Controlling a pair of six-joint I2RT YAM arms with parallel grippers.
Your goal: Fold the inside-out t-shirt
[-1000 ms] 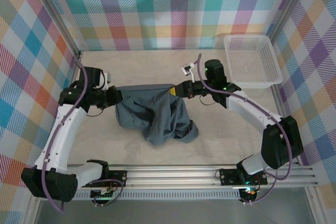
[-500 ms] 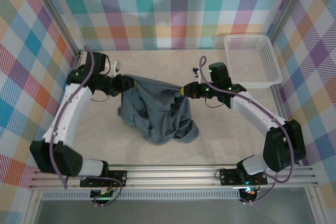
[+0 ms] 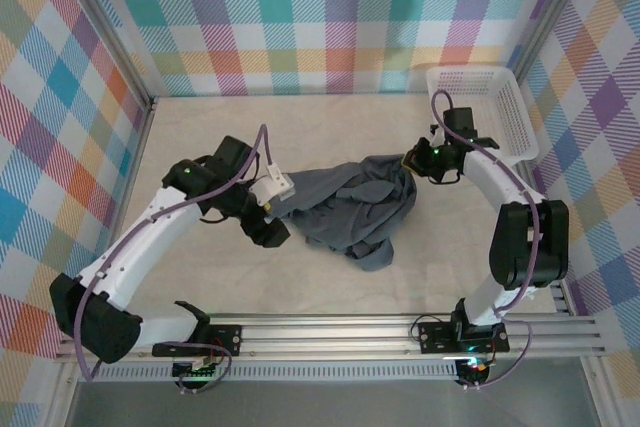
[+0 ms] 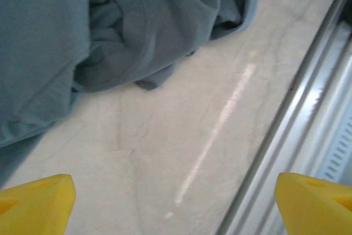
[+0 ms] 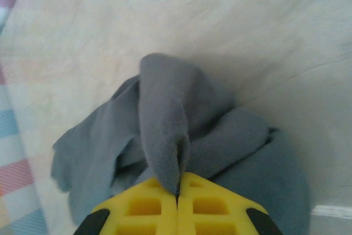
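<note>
The t-shirt [image 3: 352, 209] was released by the left gripper [image 4: 176, 205], fingers now apart; it was kept clamped by the right gripper [image 5: 177, 195]. Regrasping was likely needed.

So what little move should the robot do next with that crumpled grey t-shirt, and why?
Probably bring the open left pincer across to the nearest edge of the crumpled dark slate-grey soft t-shirt and close on it. That pincer holds nothing over bare pale table, while the right pincer is shut on a fold; one grip cannot spread it.
</note>
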